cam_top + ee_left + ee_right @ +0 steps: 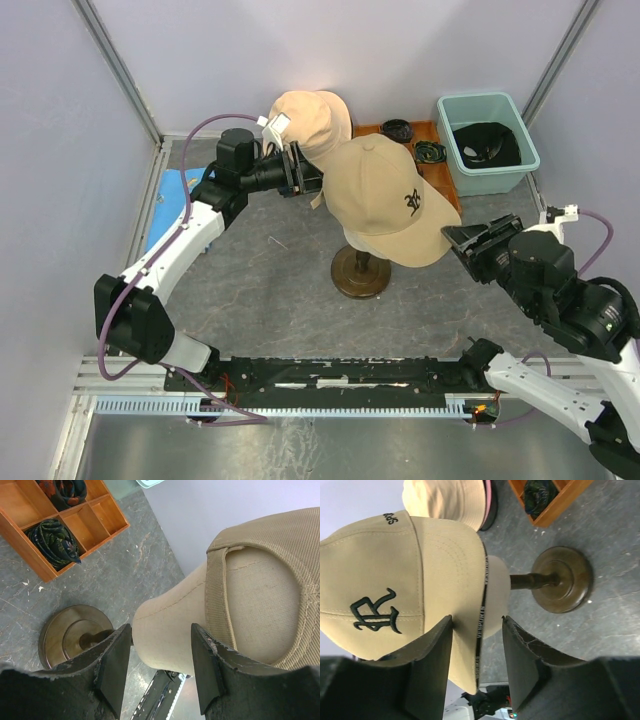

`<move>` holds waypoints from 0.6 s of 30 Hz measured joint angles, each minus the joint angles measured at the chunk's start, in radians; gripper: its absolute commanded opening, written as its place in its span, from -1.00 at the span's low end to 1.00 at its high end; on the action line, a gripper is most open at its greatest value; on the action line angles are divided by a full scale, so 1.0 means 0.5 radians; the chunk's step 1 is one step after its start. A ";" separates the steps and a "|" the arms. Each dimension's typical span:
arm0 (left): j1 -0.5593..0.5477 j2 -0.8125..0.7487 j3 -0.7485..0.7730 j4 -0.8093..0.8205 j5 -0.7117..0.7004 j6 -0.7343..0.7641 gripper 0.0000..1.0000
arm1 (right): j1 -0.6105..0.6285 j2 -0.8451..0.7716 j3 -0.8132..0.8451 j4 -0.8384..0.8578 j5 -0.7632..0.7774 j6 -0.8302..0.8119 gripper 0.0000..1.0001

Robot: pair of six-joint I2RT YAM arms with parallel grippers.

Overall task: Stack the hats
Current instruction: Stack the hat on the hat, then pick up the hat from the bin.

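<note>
A tan cap [385, 195] with a black emblem sits on the cream mannequin head. In the right wrist view the cap's [395, 575] brim edge hangs between my right gripper's [477, 665] open jaws. That gripper [457, 240] is at the brim's right side. My left gripper [300, 170] is at the cap's back. Its open jaws [160, 667] straddle the lower end of the head [165, 625], beside the cap's [280, 555] strap opening. A beige hat [310, 120] lies behind on a pink rim [489, 500]. A black cap [487, 145] lies in the teal tub.
The head's brown stand [360, 272] stands mid-table. The teal tub [495, 180] is at the back right. Next to it a wooden tray [445, 185] holds dark rolled items. A blue sheet [185, 185] lies at the left wall.
</note>
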 measured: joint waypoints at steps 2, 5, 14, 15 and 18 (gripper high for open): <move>0.007 0.000 0.000 0.000 -0.002 0.000 0.15 | 0.001 -0.011 0.021 -0.056 0.030 -0.021 0.07; 0.017 0.001 0.000 0.001 -0.011 0.000 0.15 | 0.000 -0.047 0.066 -0.146 0.095 -0.056 0.08; 0.091 0.011 -0.002 -0.012 -0.068 0.002 0.15 | 0.000 0.050 0.407 -0.362 0.309 -0.317 0.14; 0.116 0.007 -0.011 -0.005 -0.083 0.001 0.15 | 0.000 0.099 0.488 -0.387 0.356 -0.372 0.16; 0.259 -0.041 -0.108 0.003 -0.142 -0.003 0.15 | 0.000 0.320 0.798 -0.451 0.546 -0.605 0.25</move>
